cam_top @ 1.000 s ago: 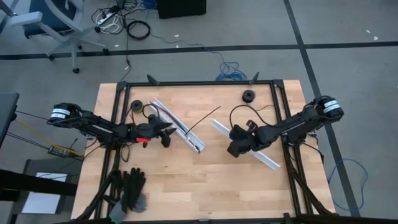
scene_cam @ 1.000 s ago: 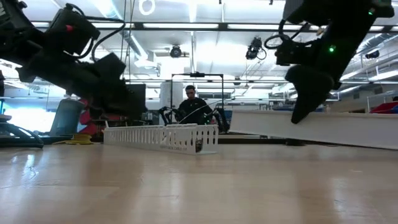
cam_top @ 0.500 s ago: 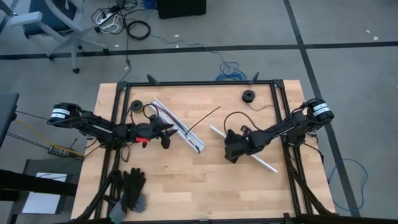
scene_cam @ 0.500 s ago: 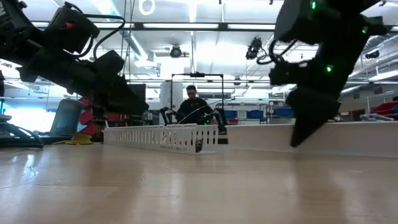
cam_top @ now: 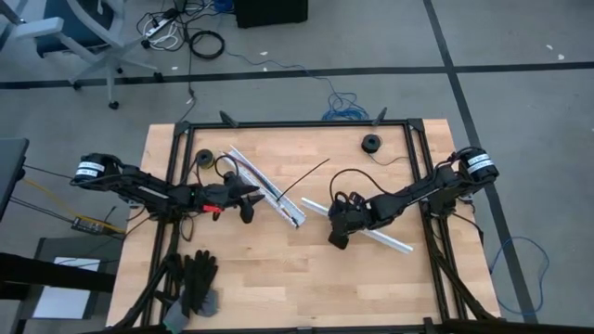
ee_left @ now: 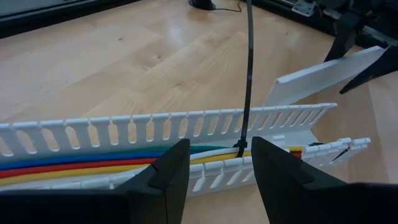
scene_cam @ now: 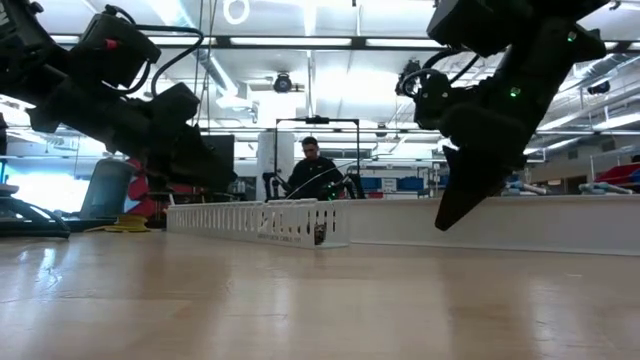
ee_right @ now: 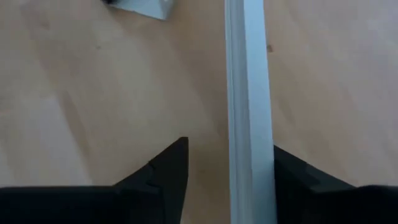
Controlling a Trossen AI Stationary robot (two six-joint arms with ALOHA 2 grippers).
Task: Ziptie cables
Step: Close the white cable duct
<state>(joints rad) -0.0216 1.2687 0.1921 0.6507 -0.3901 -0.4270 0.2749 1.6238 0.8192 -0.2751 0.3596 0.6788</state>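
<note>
The cables (ee_left: 93, 163), blue, green, red and yellow, lie lengthwise inside the white slotted channel (cam_top: 266, 188) on the table's left half. A black ziptie (ee_left: 249, 74) loops the bundle and sticks out past the channel's far wall. My left gripper (cam_top: 252, 201) stands open at the channel's near wall (ee_left: 205, 169). My right gripper (cam_top: 336, 237) hangs open near the table's middle, tilted down, above the left part of a plain white strip (cam_top: 371, 230) that stands on its long edge on the wood. My left gripper has its fingers on either side of a stretch of the channel's near wall (ee_left: 214, 163), coming almost level from the table's left; whether they touch it I cannot tell. My right gripper straddles the white strip (ee_right: 245, 124), which runs along one finger (ee_right: 292, 177); touch cannot be told.
Two small black rolls (cam_top: 202, 158) (cam_top: 371, 143) sit near the far edge. Black gloves (cam_top: 195, 283) lie at the near left corner. Black frame rails (cam_top: 422, 167) border the table. A person (scene_cam: 310, 170) sits beyond the table.
My right gripper has gone toward the table's left edge and down, tipped further downward, and opened. The white strip's left end has swung toward the near left, while its right end stayed in place; it now lies level.
</note>
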